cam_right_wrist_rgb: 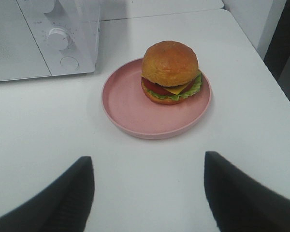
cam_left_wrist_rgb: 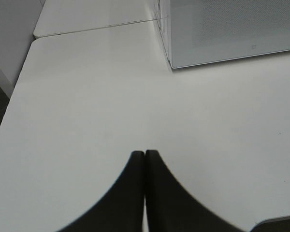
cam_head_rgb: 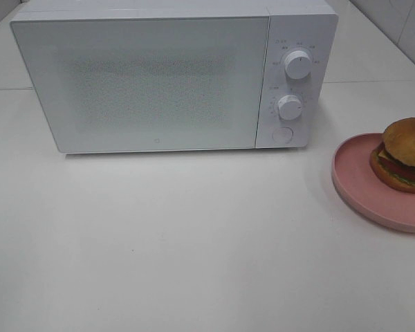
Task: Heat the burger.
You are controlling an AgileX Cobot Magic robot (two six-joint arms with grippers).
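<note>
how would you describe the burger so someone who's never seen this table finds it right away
Start at the big white microwave at the back of the white table. To the right of its dials sits a pink round plate, and the burger rests on it. It is the only food here: a golden-brown domed bun over red, yellow and green layers.

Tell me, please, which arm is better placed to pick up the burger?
Right. The right gripper is open, facing the burger on the pink plate. The left gripper is shut, by the microwave's far side.
</note>
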